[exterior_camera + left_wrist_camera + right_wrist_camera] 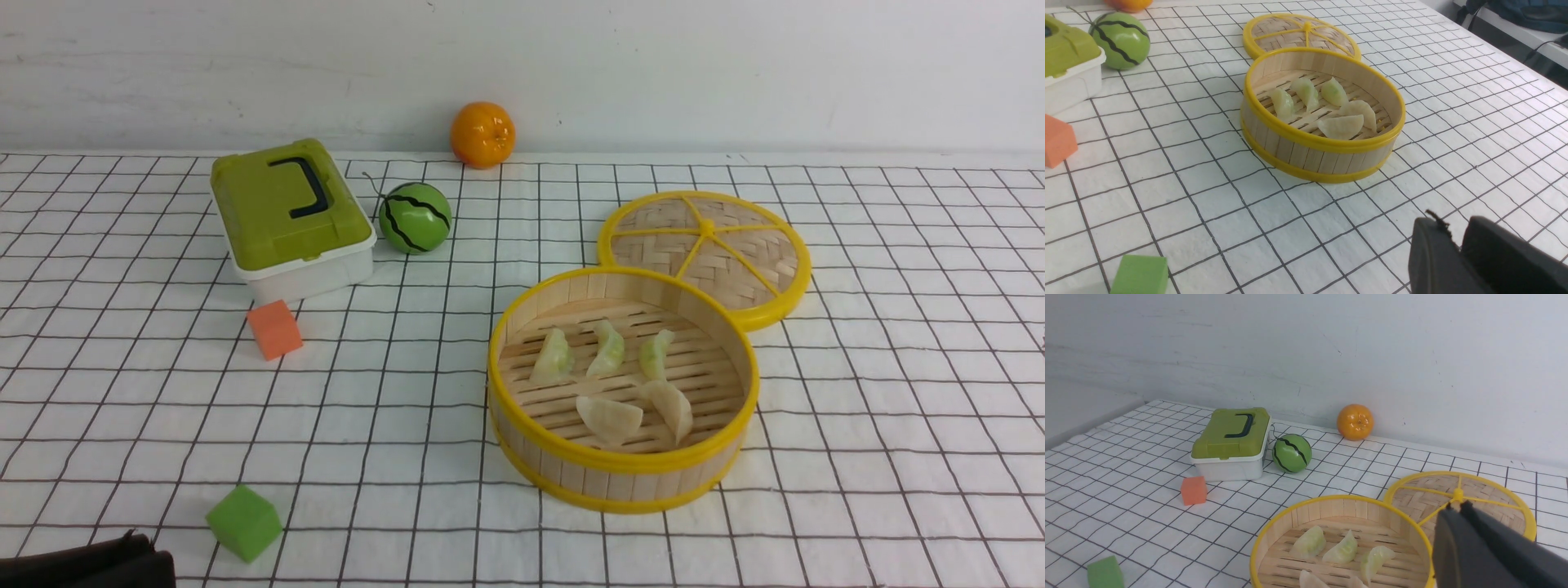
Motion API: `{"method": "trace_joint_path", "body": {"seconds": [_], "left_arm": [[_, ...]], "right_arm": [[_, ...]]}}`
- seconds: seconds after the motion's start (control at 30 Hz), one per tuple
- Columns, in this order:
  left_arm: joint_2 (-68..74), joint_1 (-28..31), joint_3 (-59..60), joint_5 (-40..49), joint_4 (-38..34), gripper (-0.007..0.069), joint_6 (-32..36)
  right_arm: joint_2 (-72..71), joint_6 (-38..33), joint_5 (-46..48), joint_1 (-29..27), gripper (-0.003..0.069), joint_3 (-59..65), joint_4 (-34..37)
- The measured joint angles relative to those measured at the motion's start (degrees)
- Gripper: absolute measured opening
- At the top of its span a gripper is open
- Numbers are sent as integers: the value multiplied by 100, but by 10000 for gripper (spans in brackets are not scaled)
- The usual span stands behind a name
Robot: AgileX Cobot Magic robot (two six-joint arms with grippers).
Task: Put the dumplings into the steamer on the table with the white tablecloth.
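Jaws: right pair clenched, left part open, both empty | front view alone shows all five dumplings (608,384) inside steamer (620,474)

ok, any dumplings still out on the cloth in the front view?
No: all five dumplings lie inside the steamer, three green in a row and two white nearer the camera, with none on the white tablecloth.
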Motion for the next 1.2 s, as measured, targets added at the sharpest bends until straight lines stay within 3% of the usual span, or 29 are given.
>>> {"method": "trace_joint_path", "body": {"seconds": [0.63,0.87,1.0,1.2], "left_arm": [[0,0,17,5,0,130,0],[0,0,17,5,0,139,0],[0,0,17,5,0,144,0],[0,0,17,5,0,145,0]], "right_arm": [[-522,0,-14,-107,-5,377,-63],[-1757,49,0,-1442,-24,1735,-514],[-2516,416,99,-2240,-24,2588,-758],[-2894,912,588,-2586,-24,3176,-1075]]}}
